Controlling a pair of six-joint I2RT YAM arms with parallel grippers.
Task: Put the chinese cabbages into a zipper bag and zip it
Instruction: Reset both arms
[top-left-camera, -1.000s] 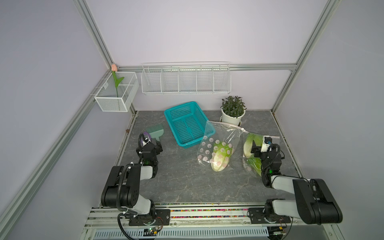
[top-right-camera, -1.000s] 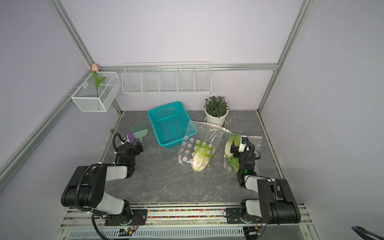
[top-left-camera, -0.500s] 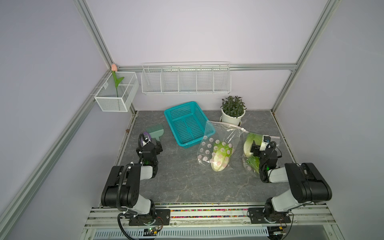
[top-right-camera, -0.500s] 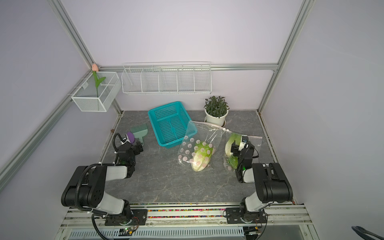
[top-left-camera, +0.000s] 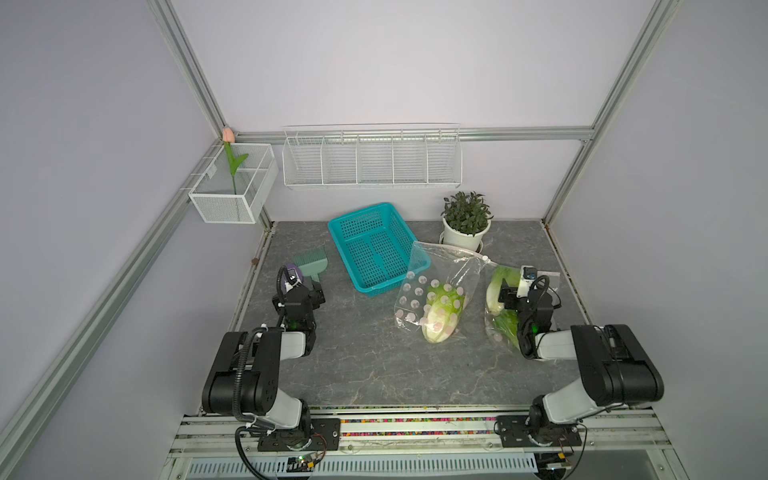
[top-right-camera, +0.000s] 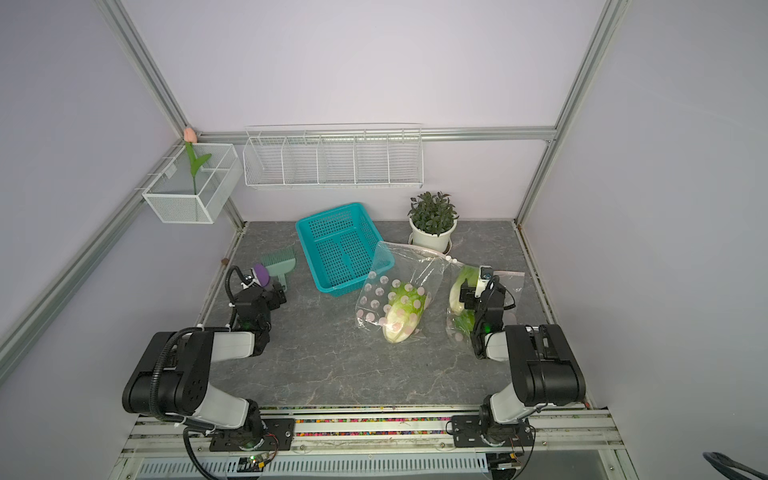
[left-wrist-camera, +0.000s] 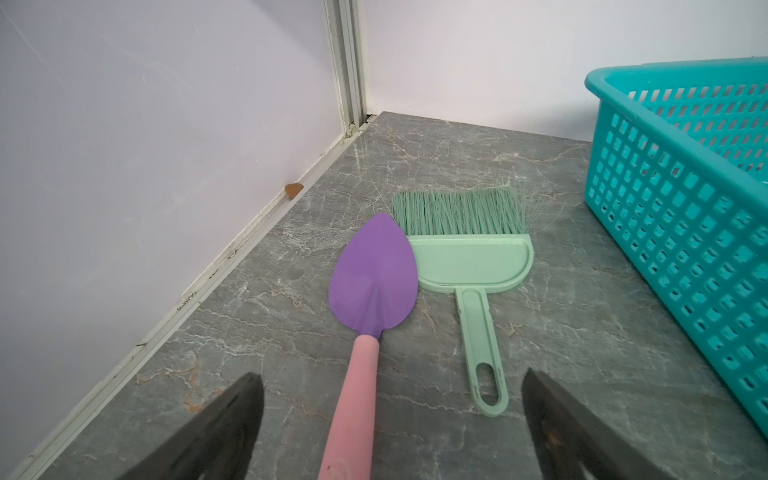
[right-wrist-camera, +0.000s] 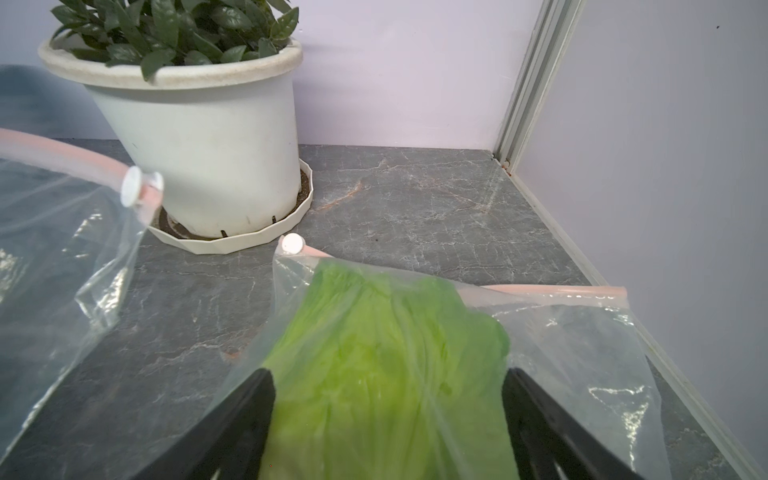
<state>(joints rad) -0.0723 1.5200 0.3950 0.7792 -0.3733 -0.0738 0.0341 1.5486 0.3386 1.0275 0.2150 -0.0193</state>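
- My left claw (left-wrist-camera: 390, 374) hangs low over the desk (top-left-camera: 374, 365) with its jaws spread wide and gripping nothing.
- The pink handle of a purple trowel (left-wrist-camera: 374, 274) runs between its fingers, apart from both, and a mint hand brush (left-wrist-camera: 469, 266) lies just beside the trowel.
- My right claw (right-wrist-camera: 387, 372) is also spread wide, one finger on each side of a bagged chinese cabbage (right-wrist-camera: 386, 332). I cannot tell whether the pads press the plastic.
- That cabbage sits inside the right zipper bag (right-wrist-camera: 582, 328), which lies flat near the desk's right edge. The bag's white slider (right-wrist-camera: 291, 243) is at the end of the pink zip strip nearest the potted plant (top-left-camera: 465, 212).
- In both top views I see more green leaf (top-left-camera: 507, 332) in the same bag, closer to the arm's base.
- A second, dotted zipper bag (top-left-camera: 419, 274) lies mid-desk, holding one cabbage head (top-left-camera: 442, 311) with its pale stalk end pointing toward me.
- That bag's far corner overlaps the near corner of the teal basket (top-left-camera: 345, 220), which holds no cabbage.
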